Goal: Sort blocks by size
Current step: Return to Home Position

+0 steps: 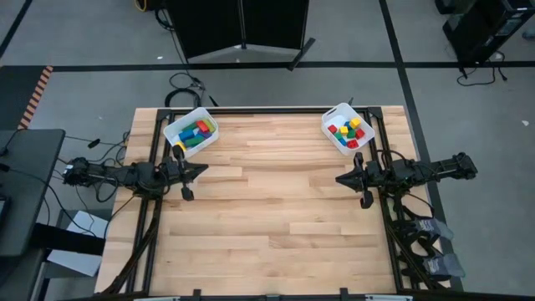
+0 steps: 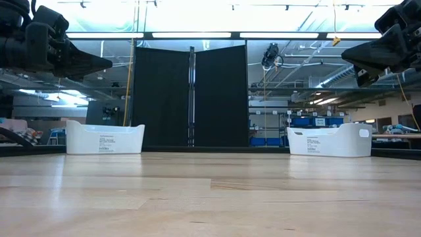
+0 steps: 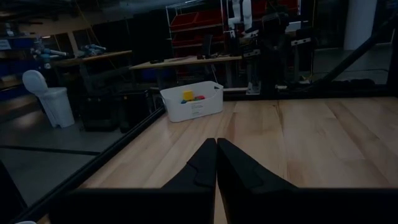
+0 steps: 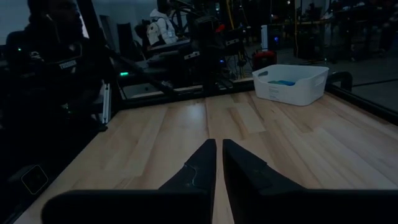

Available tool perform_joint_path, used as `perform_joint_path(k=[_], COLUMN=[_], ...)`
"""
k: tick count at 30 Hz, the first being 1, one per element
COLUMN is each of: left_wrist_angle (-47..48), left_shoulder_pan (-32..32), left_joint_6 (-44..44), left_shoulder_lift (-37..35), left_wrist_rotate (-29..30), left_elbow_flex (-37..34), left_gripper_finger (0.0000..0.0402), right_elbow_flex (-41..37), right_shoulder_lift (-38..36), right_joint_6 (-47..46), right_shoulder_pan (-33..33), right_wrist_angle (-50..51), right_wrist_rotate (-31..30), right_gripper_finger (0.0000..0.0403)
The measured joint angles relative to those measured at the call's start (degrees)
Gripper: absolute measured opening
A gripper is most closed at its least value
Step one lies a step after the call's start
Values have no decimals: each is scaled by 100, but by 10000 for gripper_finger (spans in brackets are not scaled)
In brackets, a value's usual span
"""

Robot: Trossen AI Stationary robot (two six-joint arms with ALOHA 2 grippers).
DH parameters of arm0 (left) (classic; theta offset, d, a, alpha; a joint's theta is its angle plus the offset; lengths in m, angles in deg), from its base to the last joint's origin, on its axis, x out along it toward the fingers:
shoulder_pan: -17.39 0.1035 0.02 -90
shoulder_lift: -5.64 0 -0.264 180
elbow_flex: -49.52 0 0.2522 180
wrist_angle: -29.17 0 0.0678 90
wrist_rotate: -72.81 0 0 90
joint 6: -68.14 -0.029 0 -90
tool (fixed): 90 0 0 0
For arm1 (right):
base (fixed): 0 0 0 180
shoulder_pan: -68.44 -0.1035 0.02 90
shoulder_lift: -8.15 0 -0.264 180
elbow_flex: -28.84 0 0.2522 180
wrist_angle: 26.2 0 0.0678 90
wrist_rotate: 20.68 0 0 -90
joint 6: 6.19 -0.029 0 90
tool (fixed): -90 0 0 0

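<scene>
The blocks lie in two white bins at the table's far side. The left bin (image 1: pixel 191 132) holds blue, green, red and yellow blocks (image 1: pixel 197 134). The right bin (image 1: pixel 348 128) holds small red, yellow, green and blue blocks (image 1: pixel 349 130). A yellow piece (image 1: pixel 179 148) shows at the left bin's near corner. My left gripper (image 1: pixel 203 170) hangs shut above the table's left side, pointing level toward the middle. My right gripper (image 1: pixel 338 179) hangs shut on the right side, facing it. Neither has anything between its fingers (image 3: pixel 205 165) (image 4: pixel 202 163).
Bare wooden tabletop (image 1: pixel 276 209) stretches between the two grippers and down to the near edge. Black frame rails (image 1: pixel 155 217) run along the table's left and right sides. A black screen (image 2: pixel 191 95) stands beyond the far edge.
</scene>
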Motion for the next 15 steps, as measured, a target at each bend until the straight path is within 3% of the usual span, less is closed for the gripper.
perform_joint_path(k=[15], left_wrist_angle=[0], left_shoulder_pan=[0], left_joint_6=[2], left_shoulder_lift=[0], left_wrist_rotate=[2], left_elbow_flex=[-2], left_gripper_finger=[21], right_elbow_flex=[0], right_shoulder_lift=[-1], right_joint_6=[0], right_shoulder_pan=[0], right_wrist_angle=[0], right_wrist_rotate=[0], right_gripper_finger=[37])
